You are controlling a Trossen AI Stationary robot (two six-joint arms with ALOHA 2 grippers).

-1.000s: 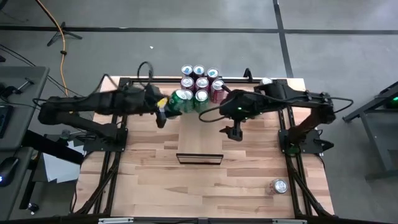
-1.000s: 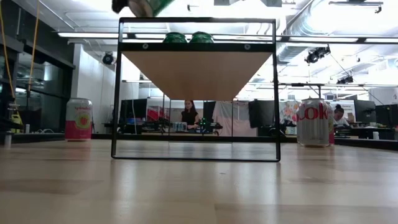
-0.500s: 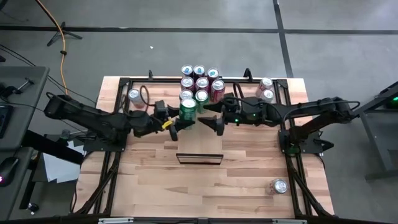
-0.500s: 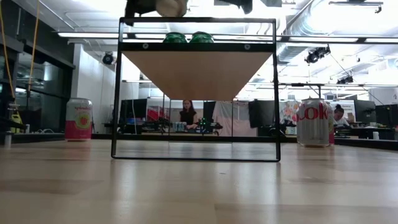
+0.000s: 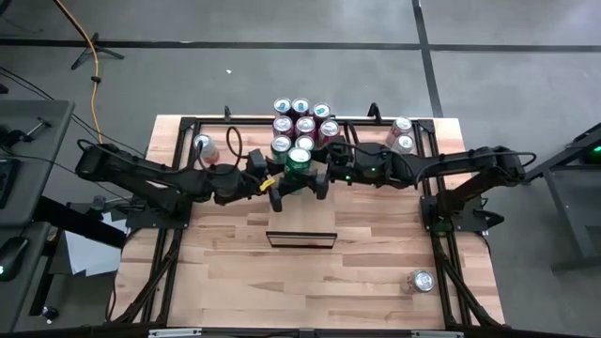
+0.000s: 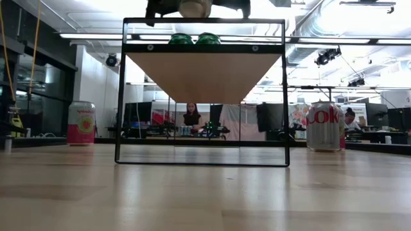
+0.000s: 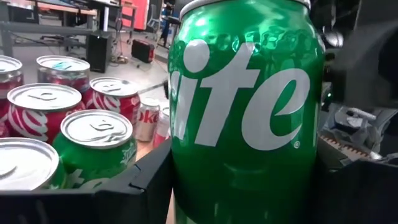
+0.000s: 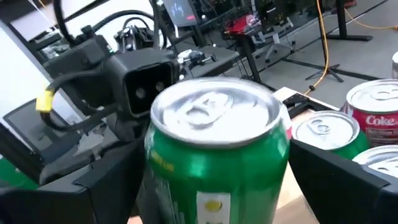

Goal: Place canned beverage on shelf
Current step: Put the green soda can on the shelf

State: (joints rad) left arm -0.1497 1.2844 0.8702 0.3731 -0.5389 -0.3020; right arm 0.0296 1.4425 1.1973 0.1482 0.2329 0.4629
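We see a bright green can with white lettering and a silver top between dark grippers. Behind it on the pale wood shelf stand red-and-white cans and another green can. The tabletop is plank-patterned light wood.

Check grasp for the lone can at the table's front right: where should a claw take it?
Take the lone can across its round side wall, at mid-height, coming in level. It stands upright, lid up, with nothing next to it. The right claw is nearer but busy at the green can.
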